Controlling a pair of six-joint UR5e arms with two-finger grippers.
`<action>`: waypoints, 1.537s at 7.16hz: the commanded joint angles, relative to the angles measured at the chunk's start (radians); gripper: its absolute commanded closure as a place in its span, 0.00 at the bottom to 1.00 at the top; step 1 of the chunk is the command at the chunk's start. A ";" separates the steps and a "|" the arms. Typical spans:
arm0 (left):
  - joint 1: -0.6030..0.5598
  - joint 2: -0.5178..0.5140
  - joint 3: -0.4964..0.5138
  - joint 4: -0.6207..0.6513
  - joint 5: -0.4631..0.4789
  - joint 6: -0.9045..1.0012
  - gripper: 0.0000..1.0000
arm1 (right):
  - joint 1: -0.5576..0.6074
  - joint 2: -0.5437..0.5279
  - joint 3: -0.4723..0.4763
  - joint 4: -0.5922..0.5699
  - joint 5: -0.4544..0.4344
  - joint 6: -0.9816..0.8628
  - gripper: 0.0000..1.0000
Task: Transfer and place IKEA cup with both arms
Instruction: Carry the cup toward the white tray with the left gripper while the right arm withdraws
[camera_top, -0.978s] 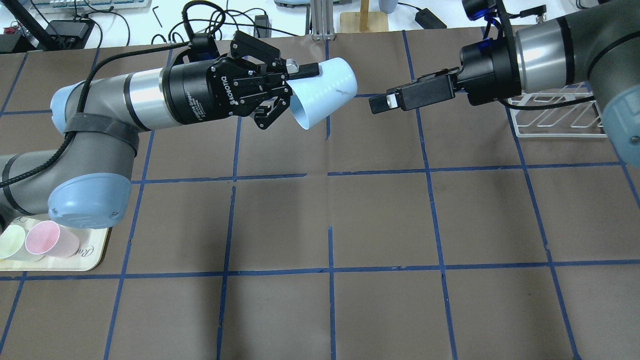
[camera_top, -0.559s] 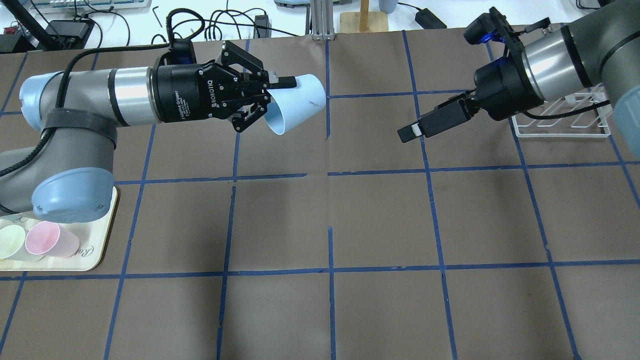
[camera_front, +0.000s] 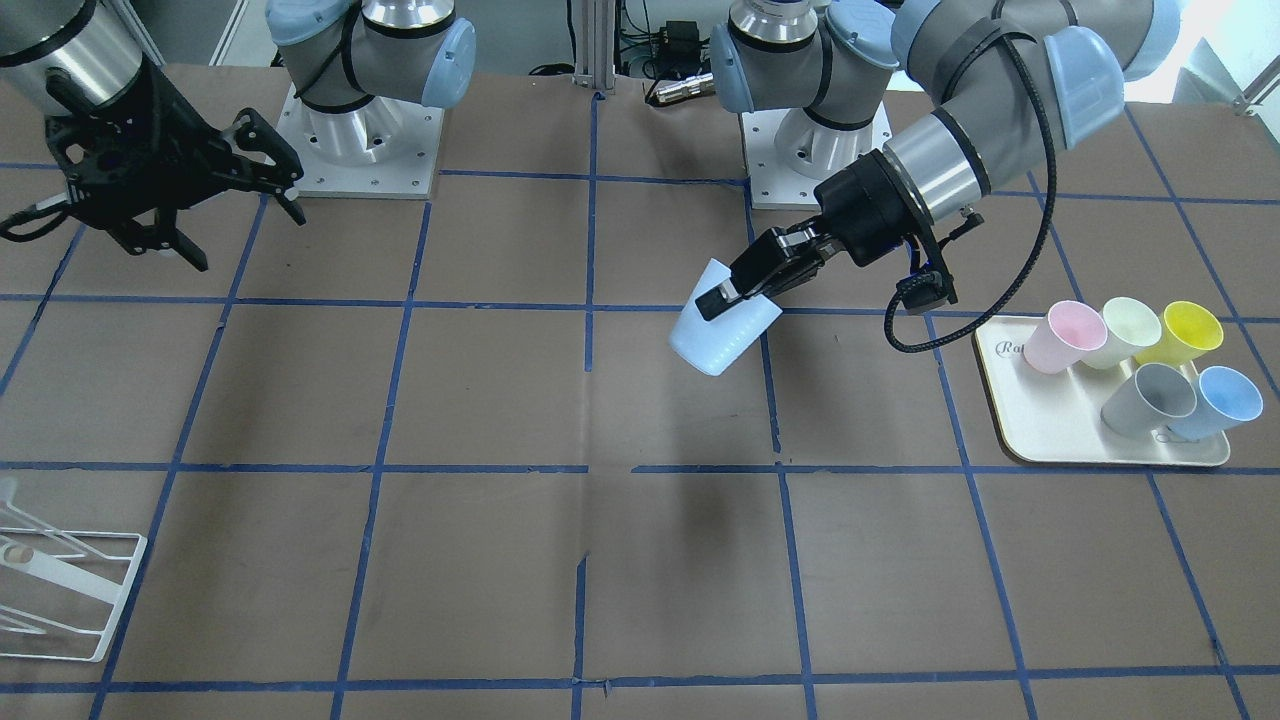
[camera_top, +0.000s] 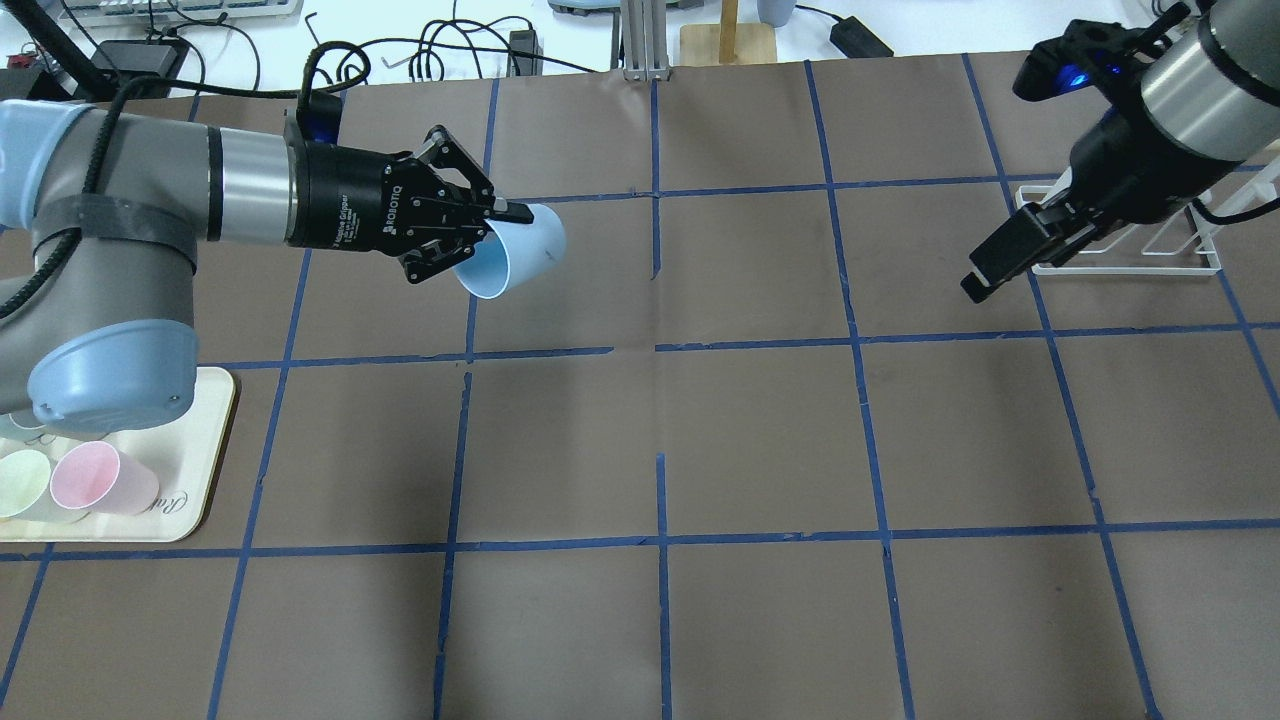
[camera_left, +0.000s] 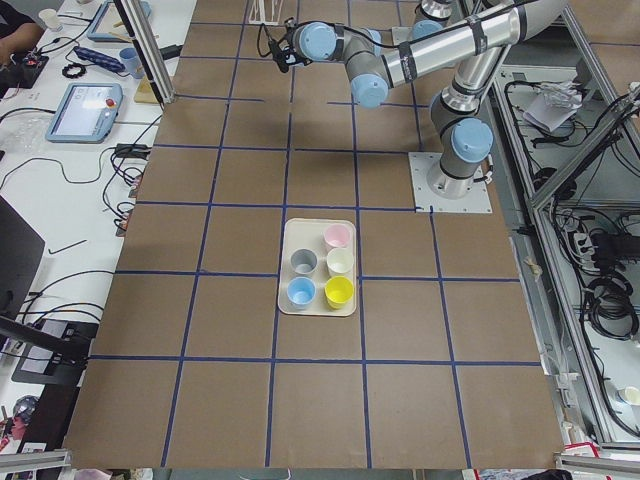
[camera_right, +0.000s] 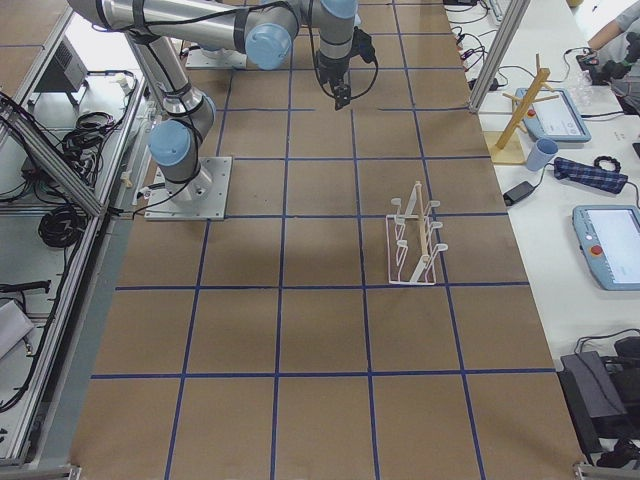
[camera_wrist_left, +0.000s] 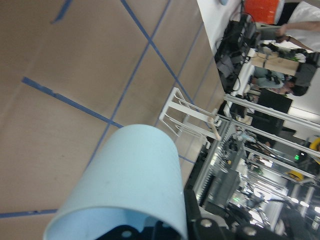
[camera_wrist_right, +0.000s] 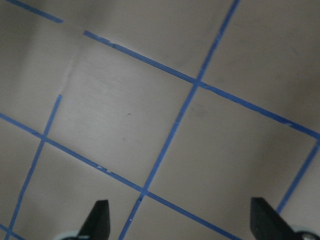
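Observation:
The IKEA cup (camera_top: 518, 262), a pale-blue tumbler, is held above the table and tilted with its mouth toward the robot. My left gripper (camera_top: 495, 236) is shut on its rim, one finger outside and one inside. In the front view the cup (camera_front: 722, 335) hangs from the left gripper (camera_front: 738, 290) near the table's middle. It fills the lower middle of the left wrist view (camera_wrist_left: 130, 180). My right gripper (camera_top: 985, 272) is open and empty, far to the right of the cup, near the rack. Its fingertips (camera_wrist_right: 98, 220) stand wide apart over bare table.
A cream tray (camera_front: 1020, 440) beside the left arm holds a pink cup (camera_front: 1060, 337), a yellow cup (camera_front: 1190, 330), a grey cup (camera_front: 1150, 397), a second blue cup (camera_front: 1220, 400) and a cream one. A white wire rack (camera_top: 1120, 255) stands by the right arm.
My left gripper has drawn back to the left and lower with the cup still in it. My right gripper has pulled away to the right, toward the rack.

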 joint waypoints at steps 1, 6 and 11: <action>0.002 0.003 0.028 -0.064 0.247 0.147 1.00 | 0.039 0.084 -0.079 -0.005 -0.055 0.337 0.00; 0.237 -0.006 0.205 -0.531 0.788 0.880 1.00 | 0.230 0.141 -0.170 -0.014 -0.132 0.647 0.00; 0.288 -0.179 0.236 -0.443 1.175 1.171 1.00 | 0.227 0.143 -0.162 -0.014 -0.190 0.638 0.00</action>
